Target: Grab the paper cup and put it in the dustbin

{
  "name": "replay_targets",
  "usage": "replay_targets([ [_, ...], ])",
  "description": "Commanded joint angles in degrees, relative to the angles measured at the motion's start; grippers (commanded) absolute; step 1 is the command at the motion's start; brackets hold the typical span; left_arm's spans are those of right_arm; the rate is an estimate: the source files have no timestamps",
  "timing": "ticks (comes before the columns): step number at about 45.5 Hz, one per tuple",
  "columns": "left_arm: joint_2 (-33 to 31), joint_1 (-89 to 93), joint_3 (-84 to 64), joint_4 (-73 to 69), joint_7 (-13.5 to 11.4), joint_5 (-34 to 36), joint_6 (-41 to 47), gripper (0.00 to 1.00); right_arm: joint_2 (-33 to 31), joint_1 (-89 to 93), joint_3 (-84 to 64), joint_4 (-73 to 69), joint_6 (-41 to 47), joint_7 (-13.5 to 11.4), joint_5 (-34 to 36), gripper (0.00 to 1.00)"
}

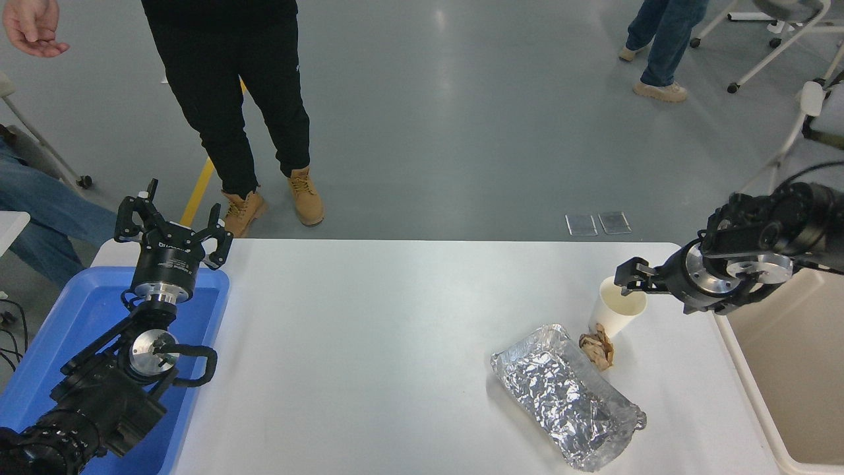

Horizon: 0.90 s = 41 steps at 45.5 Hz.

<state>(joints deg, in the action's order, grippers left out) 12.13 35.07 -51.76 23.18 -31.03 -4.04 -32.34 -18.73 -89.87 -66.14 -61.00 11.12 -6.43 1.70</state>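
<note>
The paper cup [612, 319], white with a cream inside, stands upright on the right part of the white table [395, 330]. My right gripper [624, 280] reaches in from the right edge, points left and sits right at the cup's rim, open and holding nothing. The dustbin [798, 369], a beige tub, stands at the table's right end, under and behind my right arm. My left gripper [173, 218] is parked open at the lower left, above the blue tray [66, 330].
A crumpled brown paper scrap [598, 349] lies against the cup's front base. A crumpled foil container [567, 396] lies just in front of it. A person [231, 99] stands at the far left side of the table. Another person's legs [659, 46] are at the top right.
</note>
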Motion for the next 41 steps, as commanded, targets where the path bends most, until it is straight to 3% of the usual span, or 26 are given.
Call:
replay_targets([
  [1,0.0,0.0,0.0,-0.1,0.0,0.0,0.0,0.99,0.0,5.9,0.7,6.7,-2.0,0.0,0.5,0.98],
  [35,0.0,0.0,0.0,0.0,0.0,0.0,0.0,0.99,0.0,14.9,8.1,11.5,-5.1,0.0,0.4,0.97],
  [38,0.1,0.0,0.0,0.0,0.0,0.0,0.0,0.99,0.1,15.3,8.1,11.5,-5.8,0.0,0.4,0.87],
  [41,0.1,0.0,0.0,0.0,0.0,0.0,0.0,0.99,0.4,15.5,8.1,11.6,-6.0,0.1,0.4,0.69],
])
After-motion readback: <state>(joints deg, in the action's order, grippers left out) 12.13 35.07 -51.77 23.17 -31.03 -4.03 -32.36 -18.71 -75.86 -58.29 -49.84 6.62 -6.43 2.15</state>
